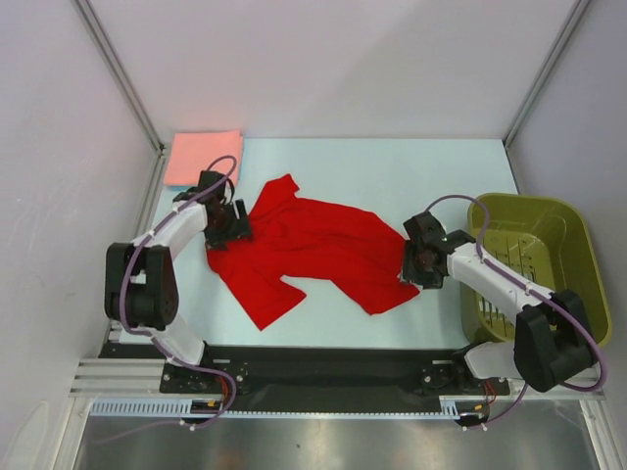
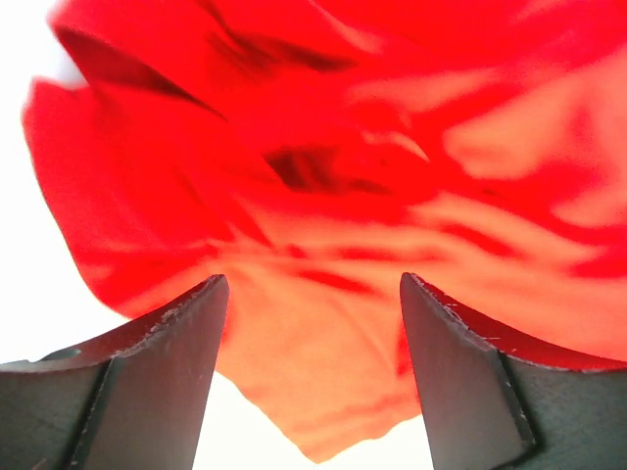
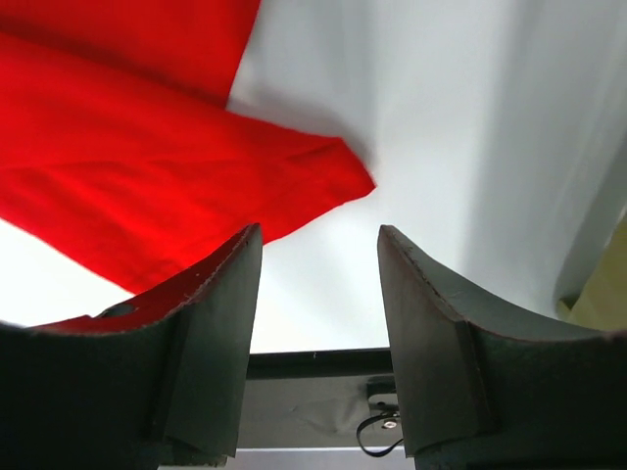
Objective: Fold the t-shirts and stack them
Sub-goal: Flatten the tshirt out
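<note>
The red t-shirt point(image 1: 313, 250) lies rumpled across the middle of the tabletop point(image 1: 392, 176). The pink t-shirt point(image 1: 201, 157) sits folded in the far left corner. The left tool point(image 1: 227, 223) is spread wide over the red cloth's left edge, perhaps touching it. The right tool point(image 1: 419, 262), also spread, hangs at the shirt's right edge, near the basket point(image 1: 519, 201).

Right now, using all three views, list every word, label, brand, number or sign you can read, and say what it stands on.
No readable text in any view.
red t-shirt: plain cloth, no print or tag showing.
pink t-shirt: plain, no print showing.
green basket: no label visible.
</note>
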You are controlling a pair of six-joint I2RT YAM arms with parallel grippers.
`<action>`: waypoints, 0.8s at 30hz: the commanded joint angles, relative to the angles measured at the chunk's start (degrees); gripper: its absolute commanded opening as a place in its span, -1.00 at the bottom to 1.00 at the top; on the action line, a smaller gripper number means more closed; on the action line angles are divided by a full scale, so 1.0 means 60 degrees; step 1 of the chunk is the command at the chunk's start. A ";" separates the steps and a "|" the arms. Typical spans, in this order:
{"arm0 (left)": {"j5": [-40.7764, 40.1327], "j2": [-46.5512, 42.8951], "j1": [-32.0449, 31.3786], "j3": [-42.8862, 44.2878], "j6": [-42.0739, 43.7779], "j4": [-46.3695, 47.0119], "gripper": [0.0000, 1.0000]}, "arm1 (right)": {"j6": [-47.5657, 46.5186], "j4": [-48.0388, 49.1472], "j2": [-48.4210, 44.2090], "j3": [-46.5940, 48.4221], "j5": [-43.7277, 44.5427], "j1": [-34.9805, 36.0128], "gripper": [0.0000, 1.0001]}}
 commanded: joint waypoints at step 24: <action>0.0902 -0.8355 -0.2489 -0.5079 -0.3233 -0.2517 0.30 | -0.0736 0.1758 0.1050 -0.0959 -0.0786 -0.1236 -0.09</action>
